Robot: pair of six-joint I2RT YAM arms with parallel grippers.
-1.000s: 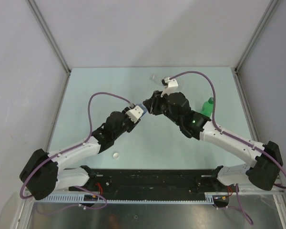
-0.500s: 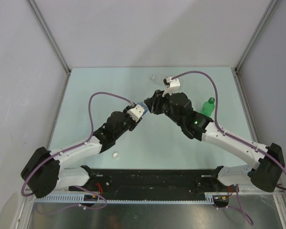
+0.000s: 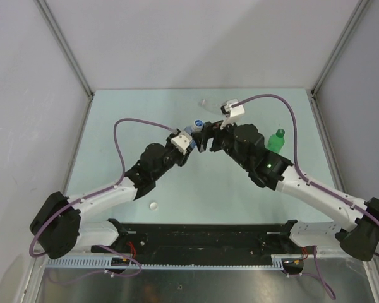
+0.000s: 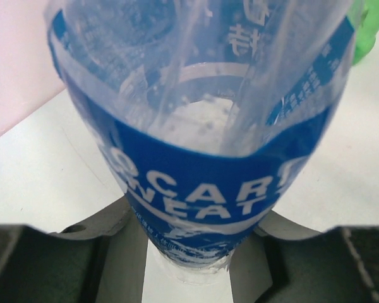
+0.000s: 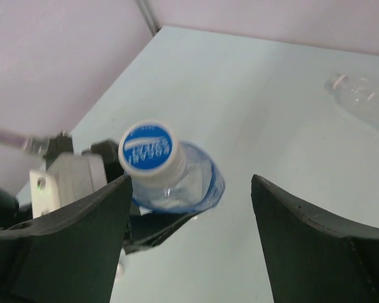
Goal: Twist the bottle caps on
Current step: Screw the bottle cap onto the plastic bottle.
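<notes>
Pale green desk [image 3: 145,113], grey walls; both arms reach inward and meet mid-desk. Left end effector [image 3: 190,134] clamps the blue-labelled bottle [image 4: 196,189]. Right end effector [image 5: 191,183] gapes wide beside its blue-topped cap [image 5: 148,150].

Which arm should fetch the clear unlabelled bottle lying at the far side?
Right. The right tool is open, empty and close to the unlabelled bottle; the left tool is shut on the blue-label bottle, whose cap is on.

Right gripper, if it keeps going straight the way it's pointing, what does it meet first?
Most likely the blue-labelled bottle: its cap sits just ahead, within the span of the right gripper's open jaws. Depth is hard to judge.
</notes>
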